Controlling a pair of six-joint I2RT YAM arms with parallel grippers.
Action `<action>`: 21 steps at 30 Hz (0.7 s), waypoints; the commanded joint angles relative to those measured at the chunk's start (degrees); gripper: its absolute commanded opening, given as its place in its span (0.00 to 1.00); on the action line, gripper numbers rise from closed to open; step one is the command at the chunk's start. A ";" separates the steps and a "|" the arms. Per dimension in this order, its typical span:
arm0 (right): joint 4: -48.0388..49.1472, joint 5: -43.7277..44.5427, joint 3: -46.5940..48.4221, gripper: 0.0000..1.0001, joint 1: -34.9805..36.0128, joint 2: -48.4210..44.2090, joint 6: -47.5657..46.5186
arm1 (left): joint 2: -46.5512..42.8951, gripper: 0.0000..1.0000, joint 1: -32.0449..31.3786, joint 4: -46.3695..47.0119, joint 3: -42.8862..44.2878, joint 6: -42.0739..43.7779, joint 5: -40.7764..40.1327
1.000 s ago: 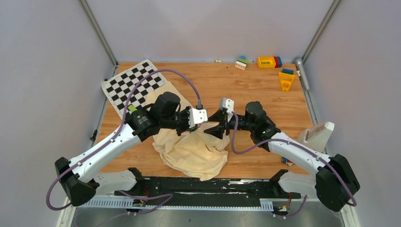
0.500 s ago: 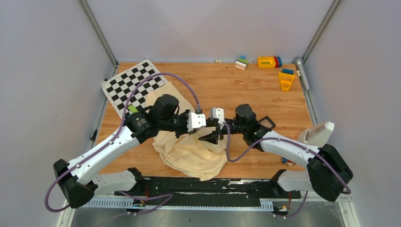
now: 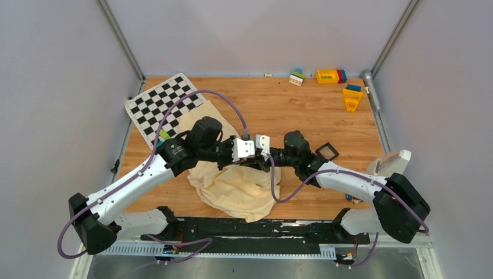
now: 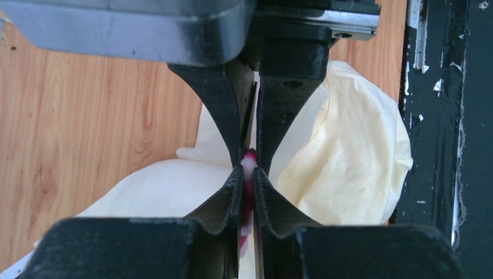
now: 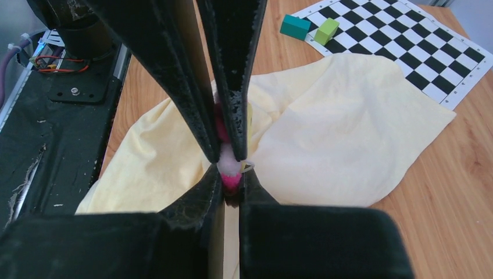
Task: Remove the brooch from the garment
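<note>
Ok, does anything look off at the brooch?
Yes: the left gripper and right gripper both pinch the tiny brooch, tips nose to nose, so neither seems to pin the bunched garment down.

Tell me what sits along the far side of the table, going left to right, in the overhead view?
Checkerboard mat → small multicoloured block stack → yellow brick → grey tube.
</note>
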 commanded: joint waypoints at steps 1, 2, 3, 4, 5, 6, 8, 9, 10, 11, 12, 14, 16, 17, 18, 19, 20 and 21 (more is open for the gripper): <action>0.31 0.08 1.41 0.00 0.41 -0.27 0.19 | -0.99 0.25 -0.17 7.16 -1.60 -4.99 -1.47; 0.92 0.17 0.78 0.00 0.40 -0.39 1.03 | -1.40 0.34 -0.16 9.42 -1.94 -6.31 -1.69; 2.07 0.59 -0.19 0.00 0.37 -0.63 2.33 | -2.12 0.37 -0.15 10.53 -2.72 -8.94 -1.85; 3.83 1.31 -1.29 0.00 0.28 -0.94 3.79 | -2.53 0.44 0.00 12.70 -3.16 -12.02 -1.84; 5.67 1.76 -2.59 0.00 0.03 -1.18 5.35 | -3.39 0.48 0.23 13.71 -4.12 -13.64 -1.60; 7.31 2.03 -4.05 0.00 -0.31 -1.46 6.70 | -4.46 0.55 0.93 15.76 -4.65 -16.47 -1.36; 8.75 3.05 -5.32 0.00 -0.48 -2.25 7.99 | -6.36 0.62 2.42 19.24 -6.62 -21.42 -0.40; 8.98 3.78 -5.61 0.00 -0.50 -2.74 9.00 | -7.07 0.65 3.03 20.45 -8.20 -23.09 0.34; 9.01 4.13 -5.61 0.00 -0.76 -3.15 10.14 | -8.66 0.72 4.38 23.03 -9.01 -26.48 0.88; 8.87 3.75 -5.43 0.00 -1.27 -3.44 11.27 | -9.49 0.74 5.10 24.50 -10.82 -28.12 2.28; 8.70 3.00 -5.09 0.00 -2.01 -3.47 12.83 | -11.06 0.78 6.55 27.16 -12.50 -31.18 3.18; 8.14 0.81 -4.17 0.00 -4.31 -3.44 16.78 | -13.56 0.82 8.07 31.20 -14.95 -35.79 4.55; 8.36 -0.68 -3.47 0.00 -5.92 -3.43 23.20 | -15.99 0.84 8.75 33.85 -16.81 -41.81 2.46; 8.73 -1.72 -3.32 0.00 -6.40 -3.44 25.26 | -16.68 0.84 9.00 35.17 -17.32 -43.48 1.27; 9.58 -2.46 -3.44 0.00 -6.60 -3.44 27.04 | -18.02 0.83 8.99 36.50 -18.78 -46.05 1.22; 10.51 -2.24 -3.68 0.00 -6.64 -3.44 29.08 | -18.66 0.80 9.10 39.92 -19.80 -47.23 1.62; 11.30 -1.86 -3.90 0.00 -6.64 -3.44 31.53 | -20.01 0.77 9.18 41.73 -22.13 -49.50 1.92; 11.97 -1.07 -4.06 0.00 -6.77 -3.40 33.83 | -20.66 0.74 9.32 45.35 -23.32 -50.71 1.58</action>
